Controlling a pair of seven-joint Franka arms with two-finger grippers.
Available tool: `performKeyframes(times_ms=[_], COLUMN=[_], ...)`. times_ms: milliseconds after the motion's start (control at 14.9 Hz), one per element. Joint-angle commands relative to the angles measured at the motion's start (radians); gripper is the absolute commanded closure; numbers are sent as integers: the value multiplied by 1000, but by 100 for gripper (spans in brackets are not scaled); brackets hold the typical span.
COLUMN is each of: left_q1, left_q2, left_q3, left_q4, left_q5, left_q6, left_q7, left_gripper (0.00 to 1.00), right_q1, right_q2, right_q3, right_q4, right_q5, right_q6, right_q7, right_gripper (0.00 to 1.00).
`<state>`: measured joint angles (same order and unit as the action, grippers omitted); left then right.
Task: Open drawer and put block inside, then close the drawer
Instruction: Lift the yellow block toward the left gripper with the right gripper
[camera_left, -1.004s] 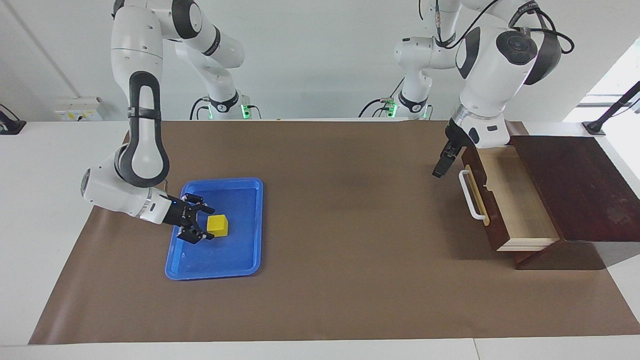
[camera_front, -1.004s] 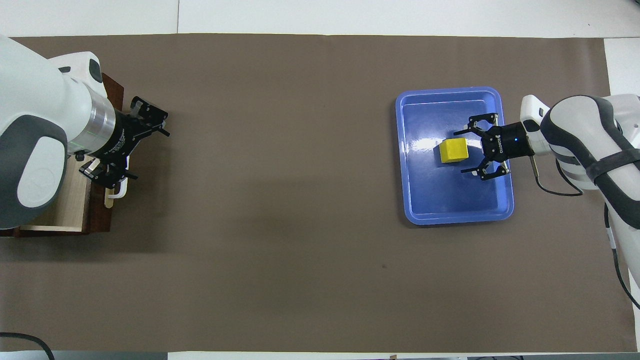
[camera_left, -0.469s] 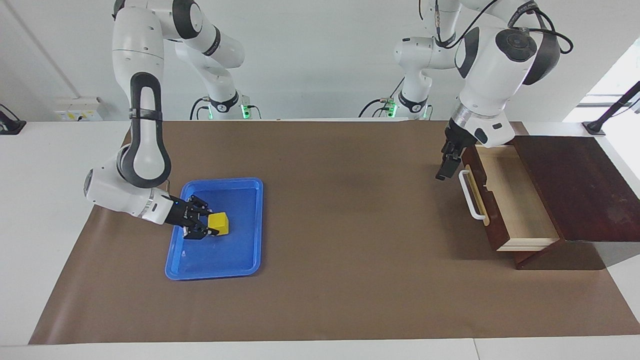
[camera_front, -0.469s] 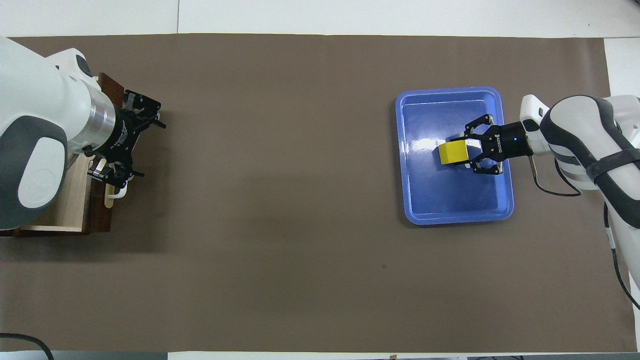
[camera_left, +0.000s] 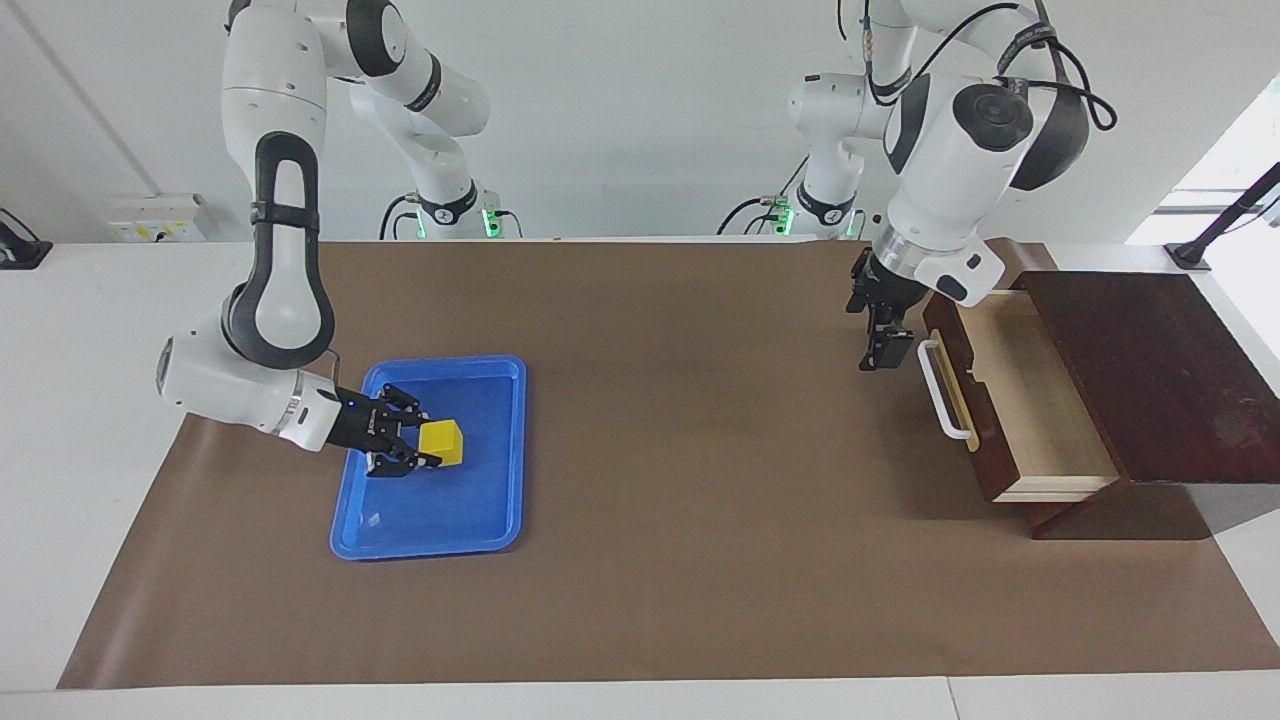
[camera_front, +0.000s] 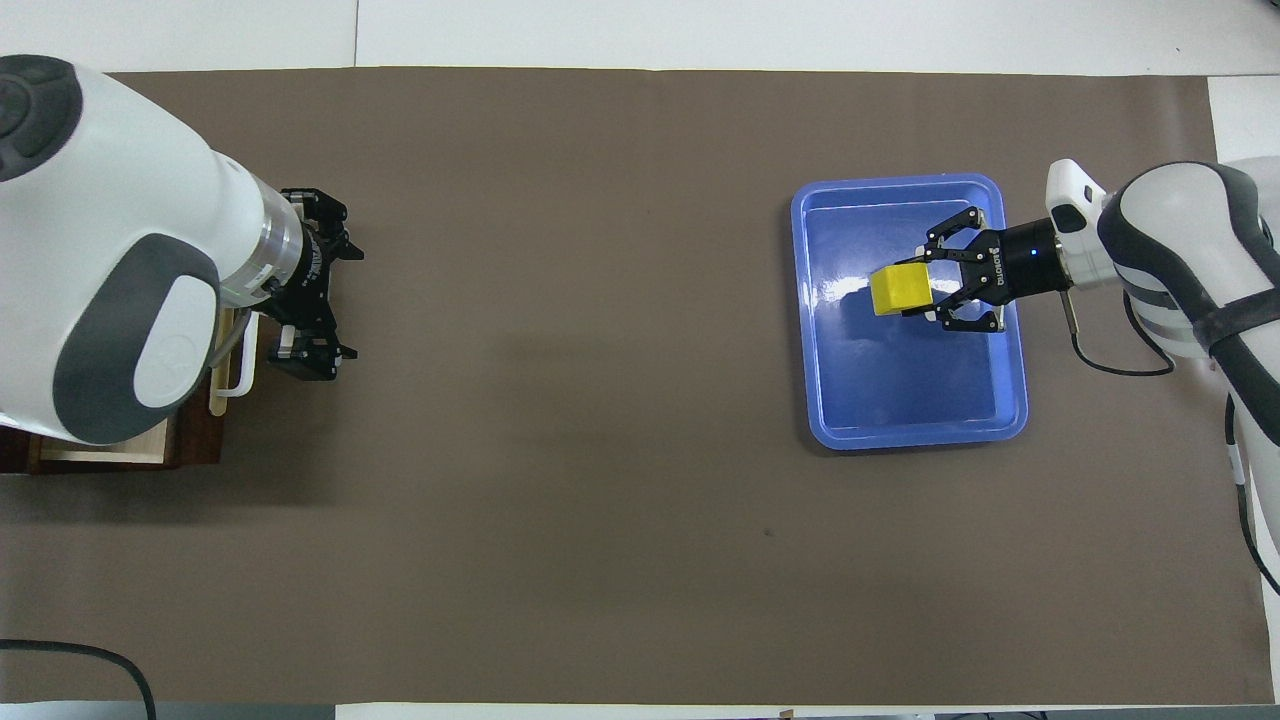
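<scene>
Yellow block (camera_left: 442, 443) sat clamped in the right gripper (camera_left: 415, 452) over the blue tray (camera_left: 495, 515), ready for carrying to the open drawer (camera_left: 1030, 400), where the left gripper (camera_left: 882, 352) hung spread beside its handle (camera_left: 941, 391).

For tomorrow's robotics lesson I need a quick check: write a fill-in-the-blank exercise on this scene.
1. The right gripper is shut on the ____ block.
2. The block is over the ____ tray.
3. The drawer stands ____, its pale interior showing.
4. The left gripper, open, hangs beside the drawer's white ____.

Missing words: yellow; blue; open; handle
</scene>
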<state>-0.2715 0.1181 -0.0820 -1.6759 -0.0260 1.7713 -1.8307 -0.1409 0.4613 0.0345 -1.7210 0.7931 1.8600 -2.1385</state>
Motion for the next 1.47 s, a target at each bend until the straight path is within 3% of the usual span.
performKeyframes(times_ms=[0, 536, 803, 1138, 1406], left_q1=[-49, -135, -170, -221, -255], left_q2=[14, 51, 90, 173, 172], left_q3=[11, 13, 14, 14, 14], left_q4=[22, 30, 62, 232, 226], left_q5=[3, 0, 1, -5, -3], left_q6=[-9, 39, 42, -10, 5], left_q7=[-47, -176, -239, -344, -378], left_gripper=[0, 0, 0, 0, 0], right_q1=[64, 319, 427, 541, 578], right_q2=[-29, -70, -70, -67, -64], right_q3=[4, 2, 2, 2, 5], right_q4=[60, 179, 195, 182, 166], right_q5=[6, 15, 11, 8, 14], right_q6=[-35, -13, 111, 266, 329], right_q7=[136, 540, 562, 638, 647], right_gripper=[100, 100, 100, 100, 100])
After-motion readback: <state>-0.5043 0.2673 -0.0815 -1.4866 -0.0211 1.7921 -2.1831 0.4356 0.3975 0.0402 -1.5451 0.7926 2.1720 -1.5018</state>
